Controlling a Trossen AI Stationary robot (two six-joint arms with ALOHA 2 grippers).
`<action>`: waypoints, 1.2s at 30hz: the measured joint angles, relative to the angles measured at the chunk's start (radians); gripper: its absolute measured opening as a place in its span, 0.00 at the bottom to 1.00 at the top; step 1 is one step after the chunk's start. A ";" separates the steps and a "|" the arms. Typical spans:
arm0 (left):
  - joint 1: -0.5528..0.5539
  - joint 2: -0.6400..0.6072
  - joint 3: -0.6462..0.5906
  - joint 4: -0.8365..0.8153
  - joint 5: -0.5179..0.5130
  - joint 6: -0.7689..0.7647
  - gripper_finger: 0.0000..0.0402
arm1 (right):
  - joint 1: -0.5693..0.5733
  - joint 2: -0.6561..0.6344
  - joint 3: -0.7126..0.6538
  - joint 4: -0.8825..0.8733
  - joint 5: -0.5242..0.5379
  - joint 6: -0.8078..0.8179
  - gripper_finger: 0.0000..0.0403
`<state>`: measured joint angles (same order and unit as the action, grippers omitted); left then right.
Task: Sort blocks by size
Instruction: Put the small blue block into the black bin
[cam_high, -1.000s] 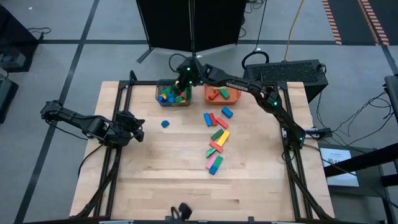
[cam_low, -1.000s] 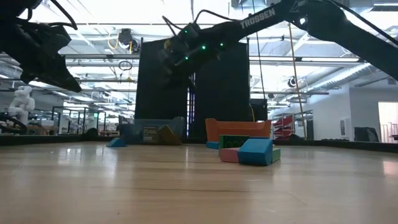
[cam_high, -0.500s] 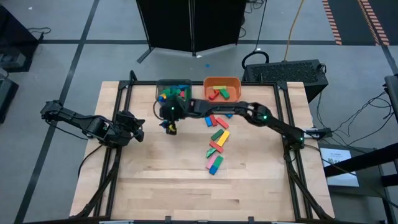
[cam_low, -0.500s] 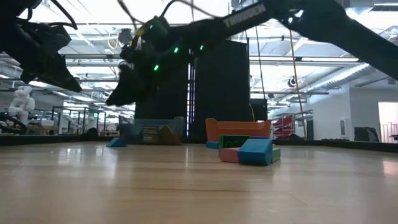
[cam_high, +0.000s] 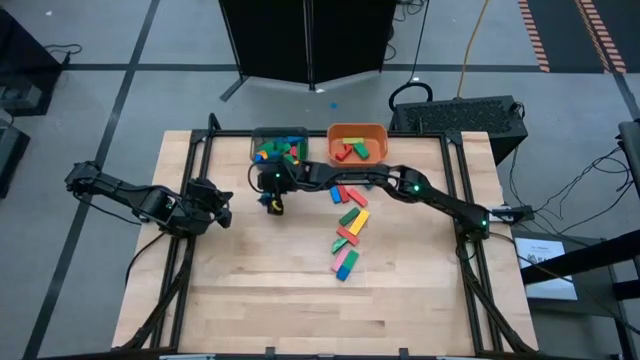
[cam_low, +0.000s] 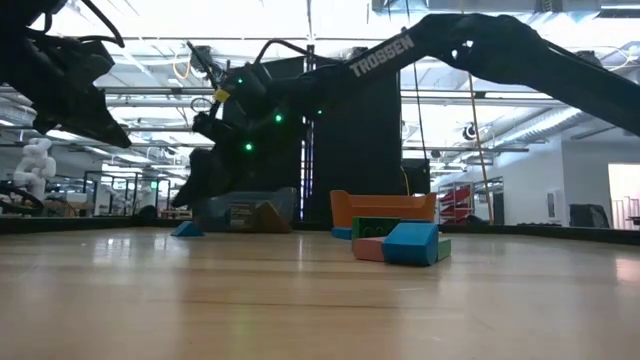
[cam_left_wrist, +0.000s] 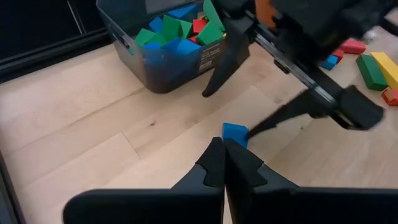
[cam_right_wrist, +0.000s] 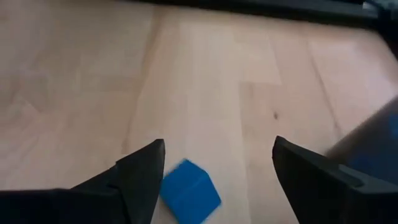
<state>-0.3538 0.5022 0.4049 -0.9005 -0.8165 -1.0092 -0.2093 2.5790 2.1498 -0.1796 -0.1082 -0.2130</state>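
A small blue cube (cam_right_wrist: 189, 191) lies flat on the bare wood, also seen in the left wrist view (cam_left_wrist: 235, 132) and the low view (cam_low: 187, 229). My right gripper (cam_right_wrist: 219, 144) is open and hovers just over it, one finger on each side, reaching in from the table's right (cam_high: 272, 198). My left gripper (cam_left_wrist: 222, 163) is shut and empty, waiting left of the cube (cam_high: 222, 205). The grey bin (cam_high: 256, 140) holds several small cubes. The orange bin (cam_high: 380, 132) holds a few longer bars.
Loose bars and a cube or two, red, green, yellow, pink and blue, lie in a string (cam_high: 348, 225) right of the blue cube. Both bins stand at the table's far edge. Bare wood spreads toward the near edge and the left.
My right gripper has left the spot above the grey bin, swung toward the table's near left and come down over the blue cube. In the last half second it has sunk a little lower. The cube has stayed where it was.
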 joint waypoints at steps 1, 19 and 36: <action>0.000 0.000 0.000 0.000 0.000 0.000 0.00 | -0.001 0.002 0.000 -0.004 -0.003 0.001 0.70; 0.000 0.000 0.000 -0.003 0.000 0.000 0.00 | 0.000 0.071 0.000 -0.013 -0.055 0.071 0.61; 0.000 0.000 0.000 -0.004 0.000 0.000 0.00 | 0.065 0.064 0.003 -0.085 -0.104 0.201 0.10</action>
<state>-0.3538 0.5018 0.4049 -0.9043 -0.8166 -1.0092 -0.1443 2.6434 2.1532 -0.2647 -0.2121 -0.0122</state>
